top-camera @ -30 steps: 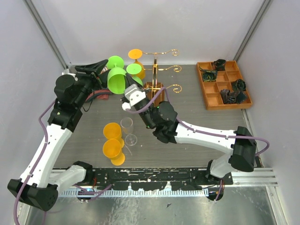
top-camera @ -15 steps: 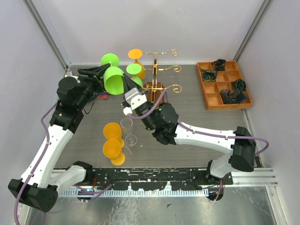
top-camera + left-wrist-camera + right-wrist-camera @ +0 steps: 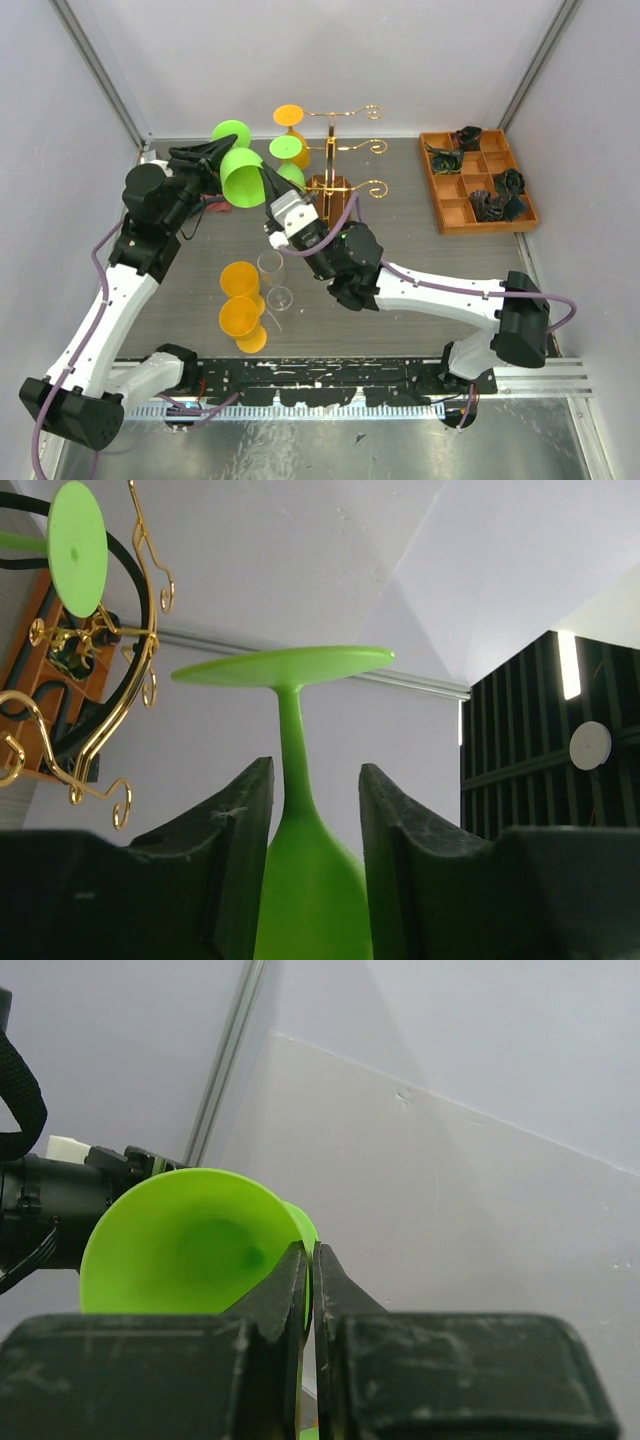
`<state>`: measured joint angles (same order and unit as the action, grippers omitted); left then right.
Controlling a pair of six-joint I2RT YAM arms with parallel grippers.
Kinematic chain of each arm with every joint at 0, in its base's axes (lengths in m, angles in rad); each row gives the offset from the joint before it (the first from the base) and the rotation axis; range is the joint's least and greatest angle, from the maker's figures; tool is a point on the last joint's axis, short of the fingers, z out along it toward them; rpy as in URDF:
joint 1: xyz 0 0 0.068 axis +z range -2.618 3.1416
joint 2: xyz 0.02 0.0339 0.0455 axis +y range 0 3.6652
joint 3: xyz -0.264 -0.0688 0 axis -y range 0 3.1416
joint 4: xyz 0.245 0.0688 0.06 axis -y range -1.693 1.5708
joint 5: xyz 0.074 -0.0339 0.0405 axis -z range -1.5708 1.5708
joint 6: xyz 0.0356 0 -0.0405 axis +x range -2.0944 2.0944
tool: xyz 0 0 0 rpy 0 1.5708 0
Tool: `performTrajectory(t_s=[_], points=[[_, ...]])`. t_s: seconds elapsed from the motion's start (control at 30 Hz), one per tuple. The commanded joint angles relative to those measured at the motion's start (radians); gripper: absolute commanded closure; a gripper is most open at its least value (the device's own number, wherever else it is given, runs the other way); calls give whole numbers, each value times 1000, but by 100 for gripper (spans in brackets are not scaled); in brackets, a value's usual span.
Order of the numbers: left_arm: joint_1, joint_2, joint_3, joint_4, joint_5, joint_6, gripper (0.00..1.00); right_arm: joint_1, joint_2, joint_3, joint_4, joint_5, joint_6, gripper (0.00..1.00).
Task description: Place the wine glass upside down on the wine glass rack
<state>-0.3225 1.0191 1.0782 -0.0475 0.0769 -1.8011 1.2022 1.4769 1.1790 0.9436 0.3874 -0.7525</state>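
A green wine glass (image 3: pixel 243 175) is held in the air left of the wine glass rack (image 3: pixel 335 150), its foot (image 3: pixel 230 133) pointing back and left. My left gripper (image 3: pixel 208 160) is still closing on its bowl near the stem; in the left wrist view (image 3: pixel 315 765) the stem (image 3: pixel 290 730) rises between the fingers. My right gripper (image 3: pixel 285 207) is shut on the bowl's rim, and in the right wrist view (image 3: pixel 313 1252) the open bowl (image 3: pixel 190 1250) faces the camera. The gold rack also shows in the left wrist view (image 3: pixel 110 680).
A green glass (image 3: pixel 285 148) and an orange glass (image 3: pixel 290 115) hang on the rack. Two orange glasses (image 3: pixel 240 280) (image 3: pixel 238 316) and a clear glass (image 3: pixel 272 270) sit on the table in front. A brown compartment tray (image 3: pixel 478 180) is at the right.
The green glass has shifted slightly left, its foot swinging away from the rack. My right gripper has kept its hold and moved with it, while my left is still closing on it.
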Motion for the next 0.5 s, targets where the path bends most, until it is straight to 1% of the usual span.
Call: performTrajectory(t_s=[0.0,0.13,0.23,0.37,0.47], points=[[-2,-11,-15,95,38,-11,61,11,-37,-4,15,-39,44,99],[-2,-9,-30,136,39,-12,79,11,-39,-2,12,-23,40,99],[-1,0,-35,179,39,0,90,11,-55,-5,-16,3,35,91],[3,30,-23,271,38,89,95,11,-97,-30,-56,47,29,86],[19,54,-9,339,33,169,96,11,-136,-55,-97,82,28,78]])
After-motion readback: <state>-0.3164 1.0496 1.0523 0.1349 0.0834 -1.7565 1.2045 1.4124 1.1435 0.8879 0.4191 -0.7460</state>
